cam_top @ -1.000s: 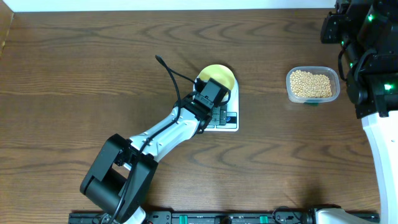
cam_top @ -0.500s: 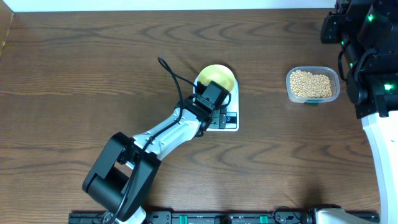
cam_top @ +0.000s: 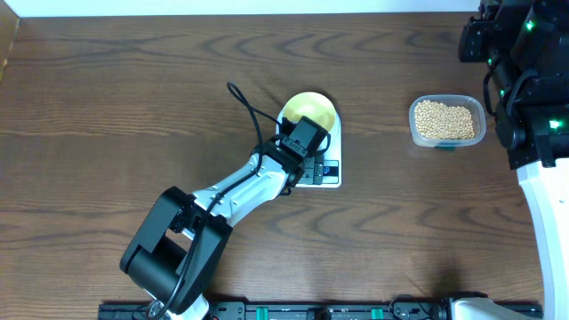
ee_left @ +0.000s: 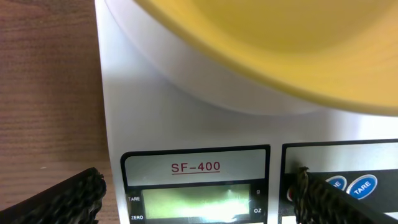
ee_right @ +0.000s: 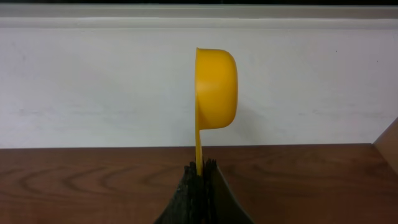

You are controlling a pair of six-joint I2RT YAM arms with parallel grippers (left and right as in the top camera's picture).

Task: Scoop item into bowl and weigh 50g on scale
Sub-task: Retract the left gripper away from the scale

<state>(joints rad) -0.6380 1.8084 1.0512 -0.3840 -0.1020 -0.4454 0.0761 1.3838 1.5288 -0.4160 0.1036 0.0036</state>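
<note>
Since the left gripper point(cam_top: 307, 151) has hardly moved over the past second, about as much of the pale-yellow bowl point(cam_top: 313, 108) shows on the white scale point(cam_top: 332, 178) as before, and the bowl looks empty. The gripper's jaws stand wide apart with nothing between them, hanging over the scale's display point(ee_left: 196, 202), whose reading is too washed out to make out. That suggests the bowl is placed and scooping has yet to start. The beans point(cam_top: 444, 120) lie heaped in a clear tub point(cam_top: 414, 108) at 3 o'clock from the scale, well apart from it. At the far 2 o'clock corner the right gripper point(ee_right: 199, 171) is clamped tight on the handle of a yellow scoop point(ee_right: 216, 87), held up on its side. Bare wooden surface point(cam_top: 133, 107) lies between tub and scale, an open path for the scoop. The left arm point(cam_top: 231, 191) crowds only the scale's 7 o'clock side.
</note>
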